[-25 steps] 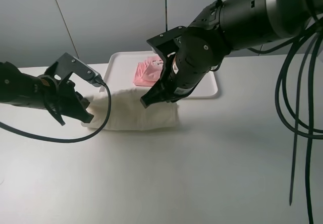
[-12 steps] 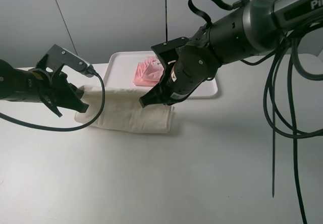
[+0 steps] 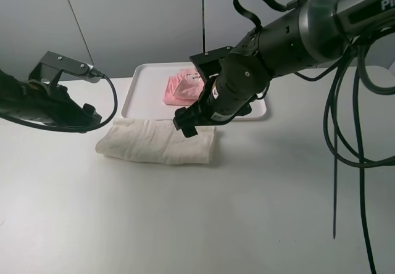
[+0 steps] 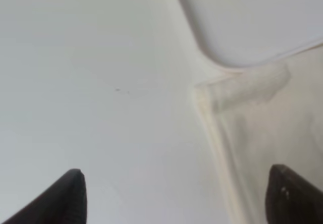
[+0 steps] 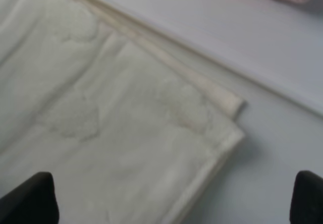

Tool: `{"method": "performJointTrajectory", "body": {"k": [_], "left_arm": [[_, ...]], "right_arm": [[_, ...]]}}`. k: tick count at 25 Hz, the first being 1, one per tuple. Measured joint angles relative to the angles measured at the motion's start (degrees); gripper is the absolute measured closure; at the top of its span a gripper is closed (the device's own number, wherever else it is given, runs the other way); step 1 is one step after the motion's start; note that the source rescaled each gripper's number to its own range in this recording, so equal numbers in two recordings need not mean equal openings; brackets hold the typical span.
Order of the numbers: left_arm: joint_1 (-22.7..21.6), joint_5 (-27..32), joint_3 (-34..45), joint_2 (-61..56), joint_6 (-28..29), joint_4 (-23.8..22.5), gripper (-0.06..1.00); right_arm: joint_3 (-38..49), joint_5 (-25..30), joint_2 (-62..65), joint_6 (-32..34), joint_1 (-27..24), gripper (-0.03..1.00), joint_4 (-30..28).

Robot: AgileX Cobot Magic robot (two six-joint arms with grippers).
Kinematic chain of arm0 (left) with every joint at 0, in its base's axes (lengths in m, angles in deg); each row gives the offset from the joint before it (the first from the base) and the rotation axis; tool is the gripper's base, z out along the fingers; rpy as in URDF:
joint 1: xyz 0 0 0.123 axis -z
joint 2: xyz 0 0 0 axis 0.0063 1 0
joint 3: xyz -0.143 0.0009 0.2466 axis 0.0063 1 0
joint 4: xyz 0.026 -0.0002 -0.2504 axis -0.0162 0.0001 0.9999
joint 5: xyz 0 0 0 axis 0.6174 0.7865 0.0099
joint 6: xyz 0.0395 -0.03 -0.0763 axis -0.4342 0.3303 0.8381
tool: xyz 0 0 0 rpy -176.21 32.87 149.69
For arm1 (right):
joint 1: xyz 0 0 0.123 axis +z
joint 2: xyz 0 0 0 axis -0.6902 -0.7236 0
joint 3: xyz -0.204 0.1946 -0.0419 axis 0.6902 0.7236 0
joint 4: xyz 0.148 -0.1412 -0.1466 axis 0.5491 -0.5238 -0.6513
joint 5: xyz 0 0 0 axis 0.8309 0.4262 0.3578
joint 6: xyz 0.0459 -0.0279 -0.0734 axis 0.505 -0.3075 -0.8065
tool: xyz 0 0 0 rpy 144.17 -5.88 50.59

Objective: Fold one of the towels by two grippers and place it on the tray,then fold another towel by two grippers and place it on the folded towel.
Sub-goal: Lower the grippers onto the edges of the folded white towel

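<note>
The cream-white towel (image 3: 157, 142) lies folded into a long, thick strip on the white table (image 3: 247, 218). It is not on the tray (image 3: 143, 79). It sits on the table right along the tray's near edge (so close that I cannot tell if it touches the rim). The pink towel (image 3: 180, 90) is on the tray, folded small and a bit lumpy. The big black right arm (image 3: 278, 39) hides part of it.

The left gripper (image 4: 175, 186) is wide open and holds nothing. It hangs by the left end of the cream-white towel. In the left wrist view one black finger (image 4: 68, 199) is over bare table and the other is over the towel. The towel's corner lies just by a round corner of the tray.

The right gripper (image 5: 171, 196) is wide open too, with nothing in it. It hangs just over the right end of the cream-white towel, close to the tray's edge. In the right wrist view its two fingertips (image 5: 33, 199) stand far apart, and the soft towel fills most of the space under them. At the towel's corner you can see the folded layers, one on top of the other. The cloth has a faint bumpy pattern.

Black cables (image 3: 358, 132) hang down from the right arm.
</note>
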Motion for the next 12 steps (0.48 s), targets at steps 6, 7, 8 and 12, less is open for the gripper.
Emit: {"method": "performJointTrajectory", "body": {"k": [6, 7, 8, 12], "left_arm": [[-2.13, 20.73, -12.62, 3.90, 7.17, -0.06, 0.09], [-2.41, 23.89, -14.89, 5.32, 9.60, -0.94, 0.08], [-2.66, 27.44, -16.63, 7.04, 12.98, -2.55, 0.08], [-2.78, 37.08, -22.84, 13.08, 26.60, -11.73, 0.07]], "right_arm": [[-6.12, 11.31, 0.00, -7.87, -1.28, -0.03, 6.25], [-7.07, 12.98, 0.00, -10.44, -1.81, -0.03, 9.01], [-8.09, 14.55, 0.00, -12.35, -2.11, -0.03, 11.04], [-10.37, 18.27, 0.00, -18.76, -2.22, -0.03, 17.18]]}}
